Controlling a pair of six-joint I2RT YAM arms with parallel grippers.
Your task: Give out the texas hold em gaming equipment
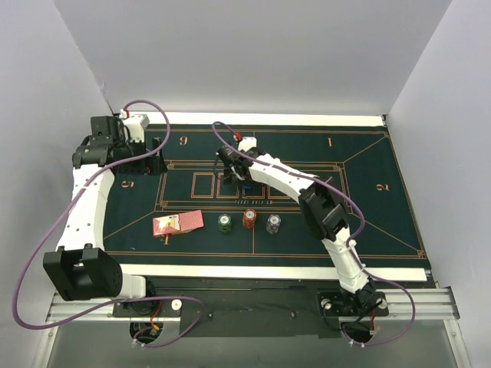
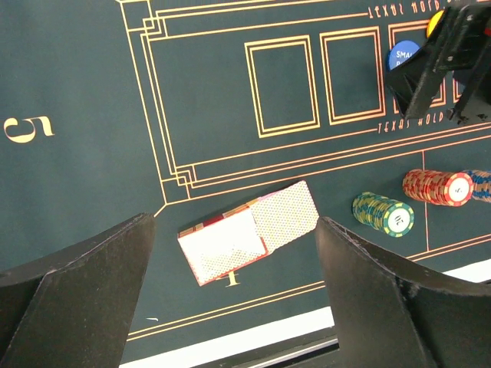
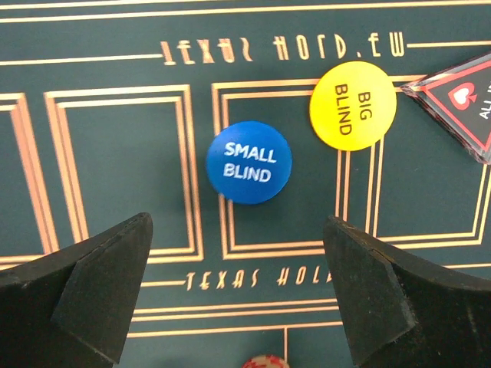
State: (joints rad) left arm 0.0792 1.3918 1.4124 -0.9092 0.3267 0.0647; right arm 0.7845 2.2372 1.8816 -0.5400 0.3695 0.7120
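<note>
The top view looks down from high behind the near edge of the counter (image 1: 307,273), taking it all in. Each wrist view looks down past its own tool — the right tool (image 3: 236,230) close above the blue disc (image 3: 249,162) just ahead of it, the left tool (image 2: 234,224) higher, the same disc far ahead to its right.

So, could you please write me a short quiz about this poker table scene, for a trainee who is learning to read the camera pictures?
1. True or false: the right fingers are shut on the blue Small Blind disc.
2. Which words stand on the yellow disc? A) Dealer B) Big Blind C) All In
3. Which chip stack lies nearest the playing cards?
Key: 1 false, the fingers stand open above the disc, which lies free on the mat; 2 B; 3 the green chip stack.
</note>
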